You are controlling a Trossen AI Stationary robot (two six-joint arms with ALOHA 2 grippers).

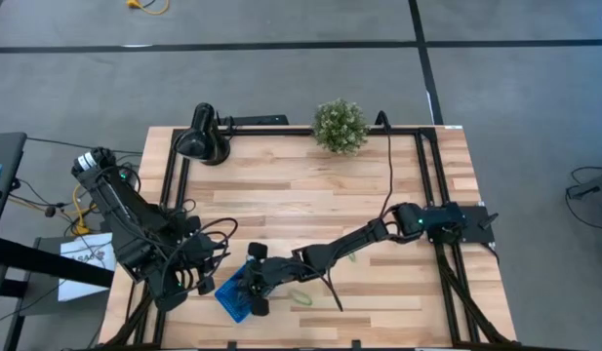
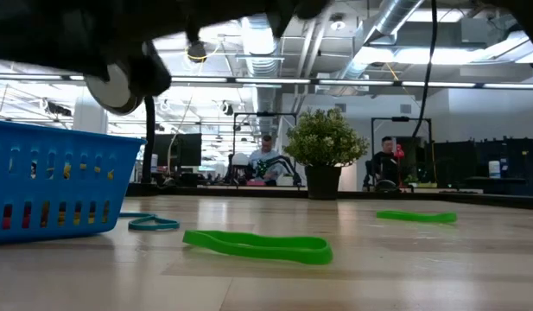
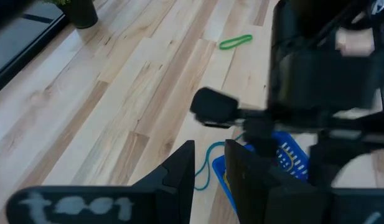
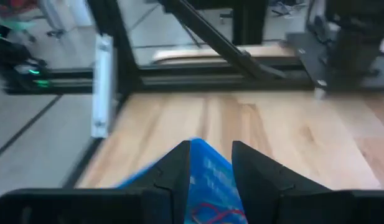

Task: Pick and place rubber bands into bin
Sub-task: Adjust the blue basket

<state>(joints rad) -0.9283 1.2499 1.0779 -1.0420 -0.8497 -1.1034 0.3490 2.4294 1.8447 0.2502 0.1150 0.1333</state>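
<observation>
The blue bin (image 1: 232, 298) (image 2: 50, 186) stands near the table's front edge, left of centre. My right gripper (image 1: 250, 283) (image 4: 210, 149) hangs open just above it with nothing between its fingers. A red rubber band (image 4: 213, 214) lies in the bin. Flat on the wood lie a green band (image 1: 301, 297) (image 2: 257, 246) right of the bin, another green band (image 1: 351, 255) (image 3: 235, 42) farther back, and a teal band (image 2: 152, 224) (image 3: 207, 163) beside the bin. My left gripper (image 1: 201, 265) (image 3: 210, 149) waits open, left of the bin and above the table.
A black lamp (image 1: 203, 136) and a small potted plant (image 1: 340, 125) (image 2: 325, 151) stand at the table's far edge. Black frame rails (image 1: 432, 175) run along the table's sides. People sit in the room beyond the table.
</observation>
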